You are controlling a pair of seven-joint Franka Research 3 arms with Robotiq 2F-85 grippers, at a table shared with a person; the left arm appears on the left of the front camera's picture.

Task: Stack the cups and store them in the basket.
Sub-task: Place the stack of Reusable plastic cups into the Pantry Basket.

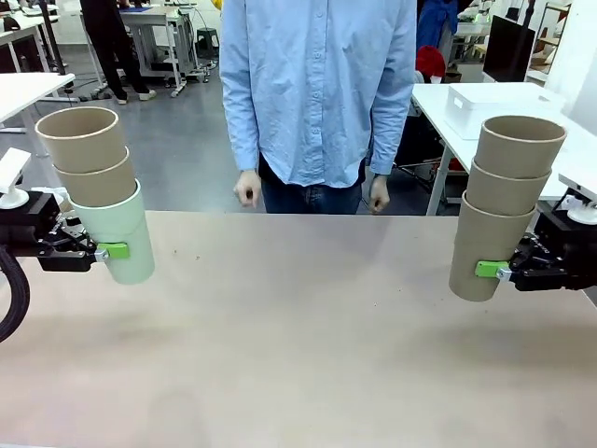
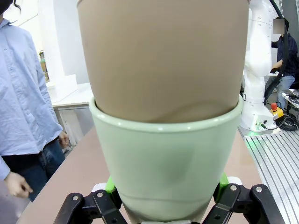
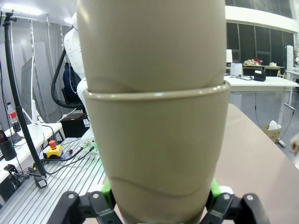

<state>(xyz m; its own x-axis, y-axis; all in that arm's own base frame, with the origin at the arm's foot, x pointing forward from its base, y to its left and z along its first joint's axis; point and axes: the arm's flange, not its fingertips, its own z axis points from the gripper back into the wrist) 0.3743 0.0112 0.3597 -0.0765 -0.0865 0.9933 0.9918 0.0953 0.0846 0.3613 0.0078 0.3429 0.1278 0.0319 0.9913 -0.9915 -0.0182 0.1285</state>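
Bare tan tabletop (image 1: 298,355) fills the lower frame, a person (image 1: 317,93) in a pale blue shirt standing at top centre. At middle left the left gripper (image 1: 114,250) clamps the mint green cup (image 1: 126,233), two tan cups (image 1: 84,149) nested inside; at middle right the right gripper (image 1: 492,269) is closed on the bottom tan cup (image 1: 485,247) of a three-high stack. Both are gripped near the base and upright so, I judge, one stack can drop into the other: matte, tapered, handleless walls nest rim above rim
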